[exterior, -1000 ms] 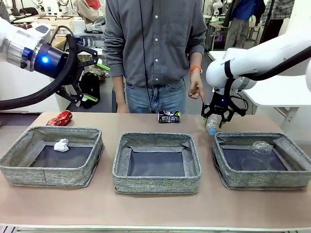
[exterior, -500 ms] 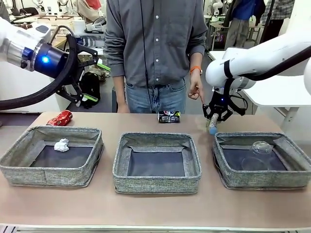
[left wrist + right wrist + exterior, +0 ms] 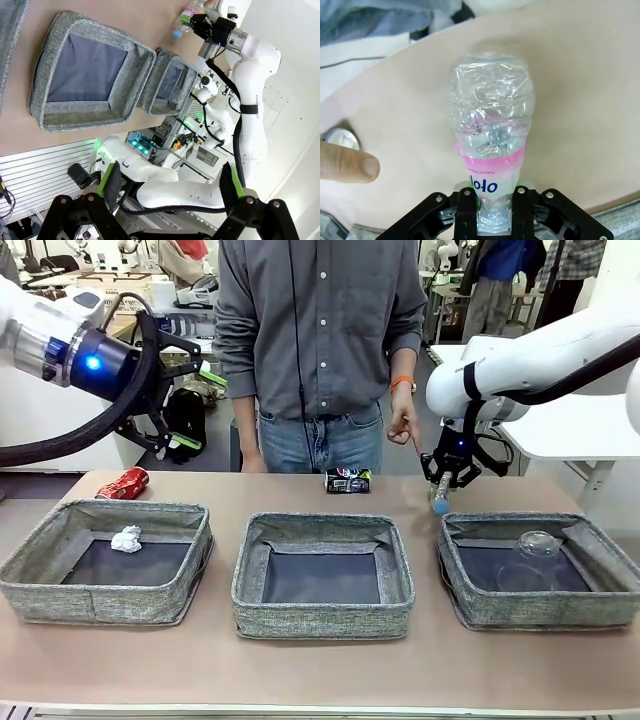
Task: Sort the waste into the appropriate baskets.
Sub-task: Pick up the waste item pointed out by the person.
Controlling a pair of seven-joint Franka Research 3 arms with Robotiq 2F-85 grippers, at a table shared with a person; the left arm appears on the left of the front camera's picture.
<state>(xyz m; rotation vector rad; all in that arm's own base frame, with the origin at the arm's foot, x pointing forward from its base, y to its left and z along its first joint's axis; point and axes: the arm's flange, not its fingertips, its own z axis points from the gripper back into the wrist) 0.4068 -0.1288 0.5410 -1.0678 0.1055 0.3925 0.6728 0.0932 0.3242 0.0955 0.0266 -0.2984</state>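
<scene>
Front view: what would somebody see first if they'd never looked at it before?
Probably the right end effector, shut on a crumpled clear water bottle beside the right basket, which holds a clear cup. Then the left basket with a white paper ball in it, and the person's hand pointing down near the bottle.

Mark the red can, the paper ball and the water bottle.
red can point(image 3: 123, 483), front view, middle of its side.
crumpled paper ball point(image 3: 126, 538), front view, centre.
water bottle point(image 3: 490, 125), right wrist view, clear crumpled body.

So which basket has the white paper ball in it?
The left basket: the paper ball lies in it. The right basket holds a clear cup; the middle basket holds neither.
</scene>
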